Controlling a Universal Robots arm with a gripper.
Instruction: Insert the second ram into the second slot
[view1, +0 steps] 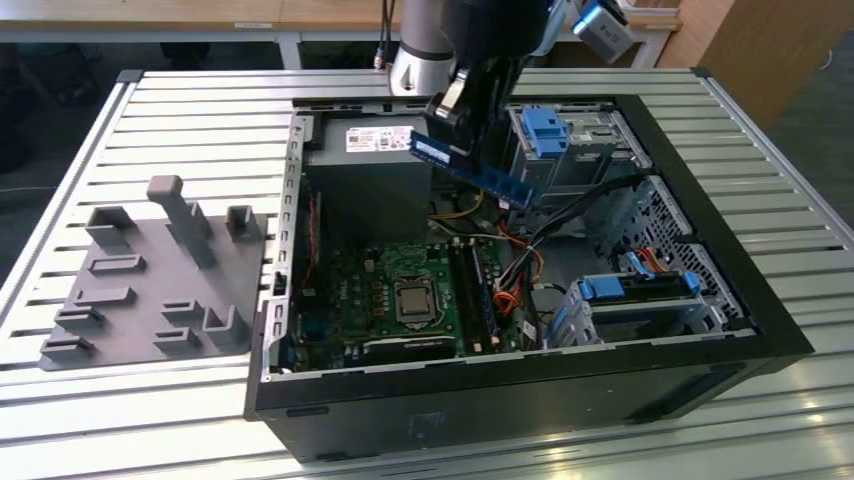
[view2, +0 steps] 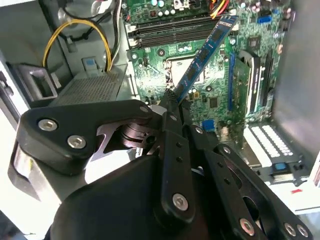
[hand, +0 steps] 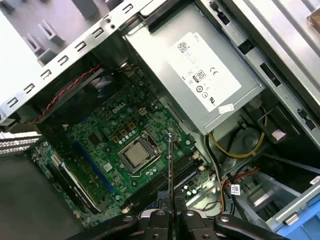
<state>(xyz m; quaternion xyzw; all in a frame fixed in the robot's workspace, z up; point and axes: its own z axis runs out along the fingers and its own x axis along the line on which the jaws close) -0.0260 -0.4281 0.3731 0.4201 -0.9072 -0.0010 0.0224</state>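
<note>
The claw (view2: 171, 104), clamped on the second ram (view2: 205, 52), likely needs it level and parallel over the memory slots (view2: 170, 31).

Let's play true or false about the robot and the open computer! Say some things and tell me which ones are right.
1. The gripper holds the second ram in the air above the motherboard. True.
2. The second ram is already sitting in its slot. False: it hangs tilted above the board, pinched near its middle.
3. The computer case has its side open, so you can see inside. True.
4. The grey holder stands at the exterior view's right of the case. False: it is at the exterior view's left.
</note>
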